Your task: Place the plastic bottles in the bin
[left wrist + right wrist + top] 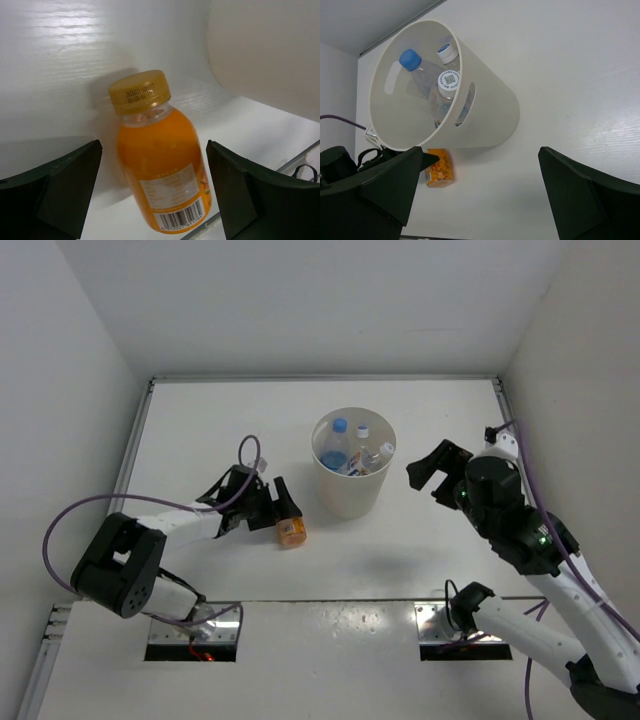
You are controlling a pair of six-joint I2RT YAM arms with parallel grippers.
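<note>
Left gripper [278,508]: jaws apart, one on each side of the orange bottle [162,160], gaps both sides. The bottle lies on its side on the tabletop [200,430], just beside the bin [350,495]. Inside the bin: blue-cap bottle [410,59] and two white-cap bottles [449,80]. Right gripper [437,472]: jaws apart, raised right of the bin, holding nothing.

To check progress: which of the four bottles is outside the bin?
The short orange bottle, on the table between the fingers of the open left gripper; the three clear bottles are inside the bin.
</note>
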